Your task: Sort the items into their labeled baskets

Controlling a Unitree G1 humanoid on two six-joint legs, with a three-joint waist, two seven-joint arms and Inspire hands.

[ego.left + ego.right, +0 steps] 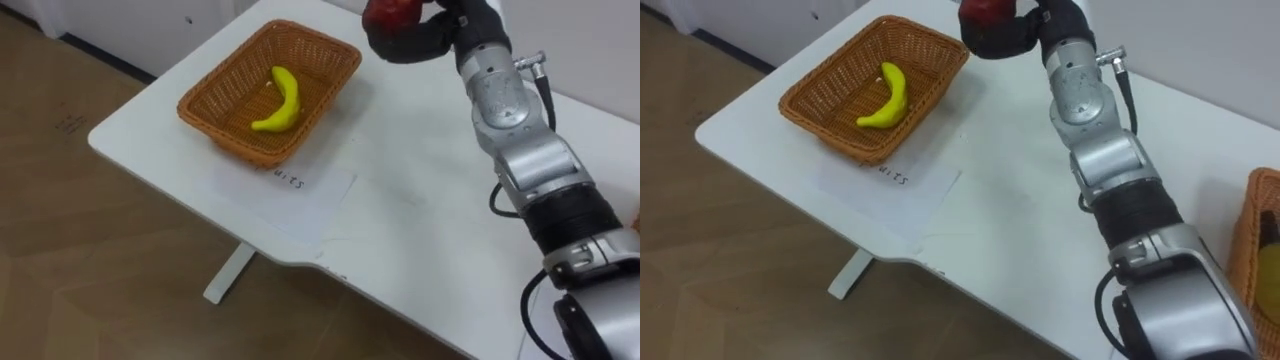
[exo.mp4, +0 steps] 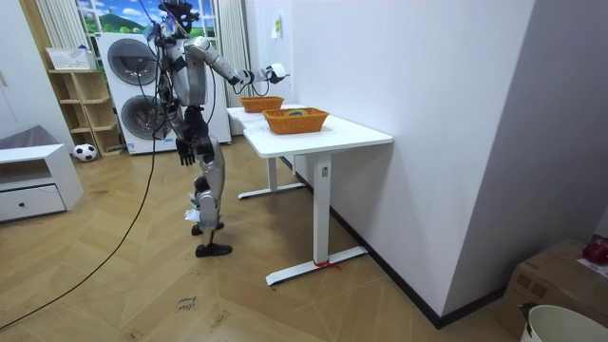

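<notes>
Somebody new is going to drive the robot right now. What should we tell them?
Right hand: shut on a red fruit, held above the table just past the far corner of the fruit basket.
Left hand: hangs by the robot's side, idle.
Done: a banana lies in the fruit basket.
Left: probably bring the red fruit over that basket and let go. The second basket, at the robot's right, holds something I cannot make out, so look there and around the table for office supplies to sort.
</notes>
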